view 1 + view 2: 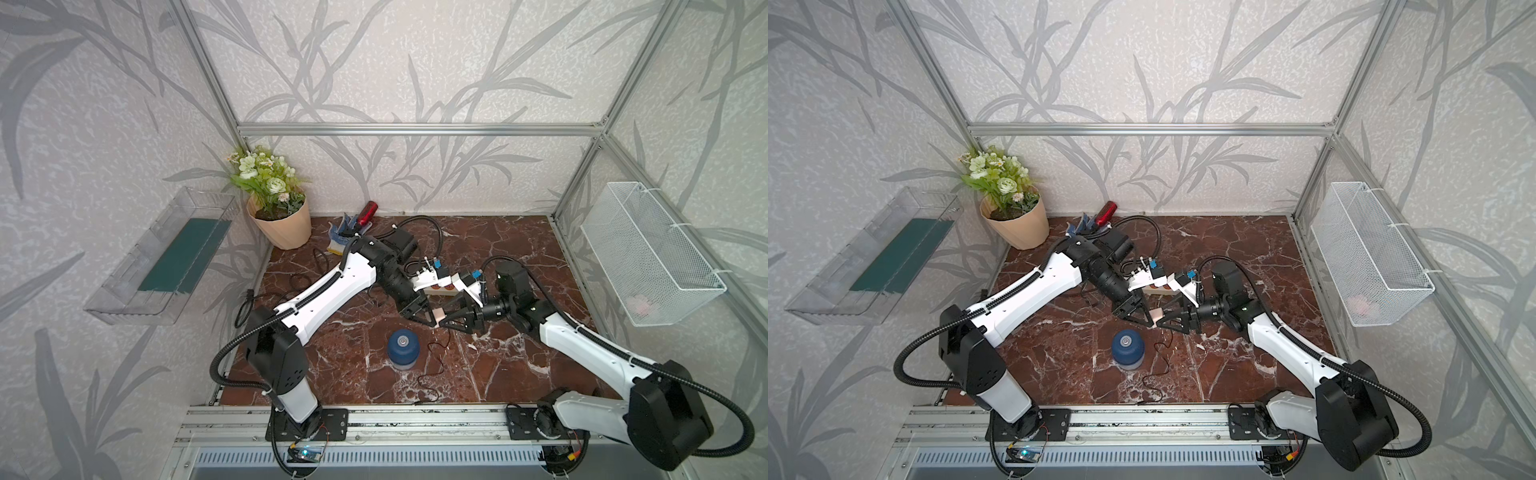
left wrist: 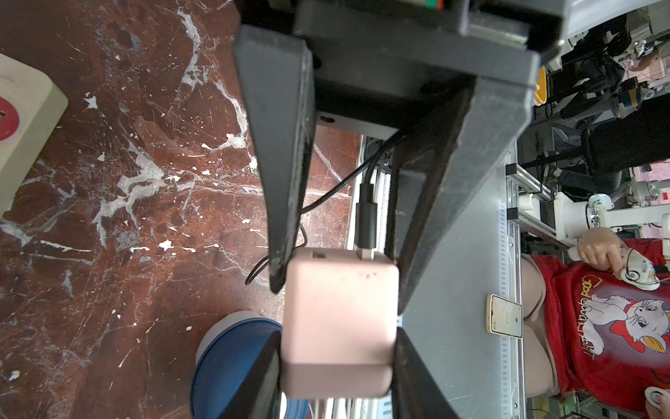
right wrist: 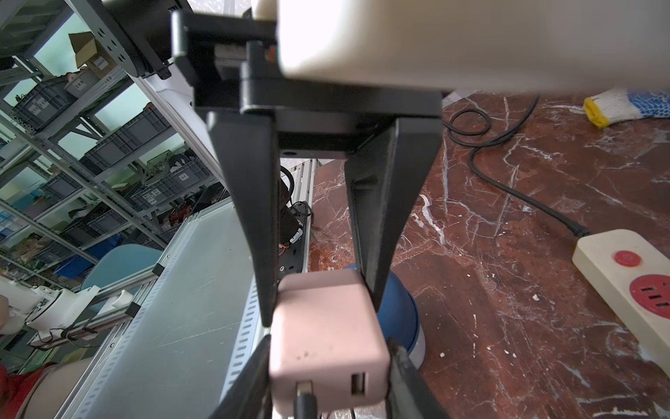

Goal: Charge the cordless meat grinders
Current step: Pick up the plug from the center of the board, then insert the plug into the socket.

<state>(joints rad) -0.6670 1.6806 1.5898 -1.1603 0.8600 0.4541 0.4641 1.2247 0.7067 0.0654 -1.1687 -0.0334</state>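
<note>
Left gripper and right gripper both clamp one pink cube charger. One dark-blue domed grinder stands nearby on open marble.

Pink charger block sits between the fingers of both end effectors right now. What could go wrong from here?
1. The left end effector and the right end effector both flank the pink charger block; any uneven pull could twist it loose.
2. Its black cable trails in loops beside the blue grinder; carrying the block toward the power strip may drag or snag the cable.
</note>
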